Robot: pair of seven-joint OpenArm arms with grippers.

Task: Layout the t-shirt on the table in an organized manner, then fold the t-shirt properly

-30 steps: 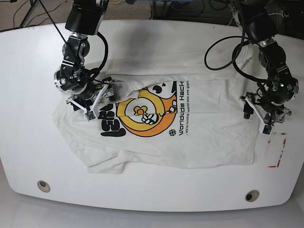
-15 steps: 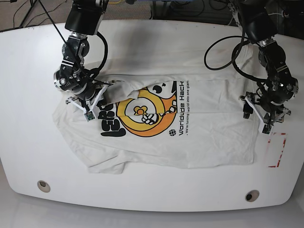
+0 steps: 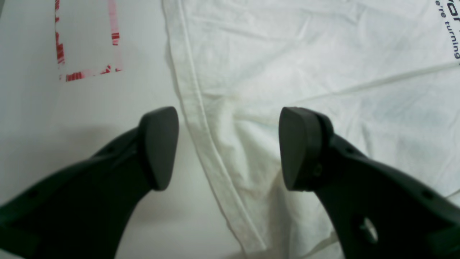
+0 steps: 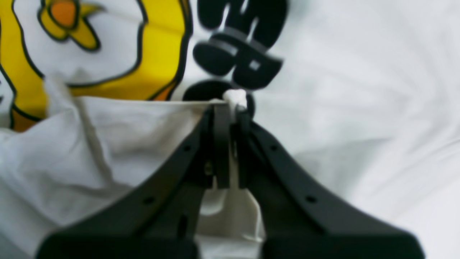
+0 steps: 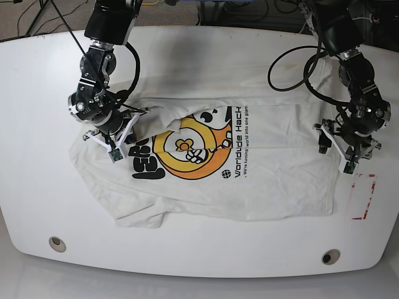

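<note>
The right end effector (image 4: pixel 230 108) is clamped on a folded edge of the shirt (image 5: pixel 249 168) at the left of the base view, while the left end effector (image 3: pixel 228 147) gapes wide over the hem at the right, one finger above bare bench (image 5: pixel 199 50). The pinch is thin, so a pull could slip it free or bunch the cloth spread mid-bench. Legible print: "Worldude Hack".
</note>
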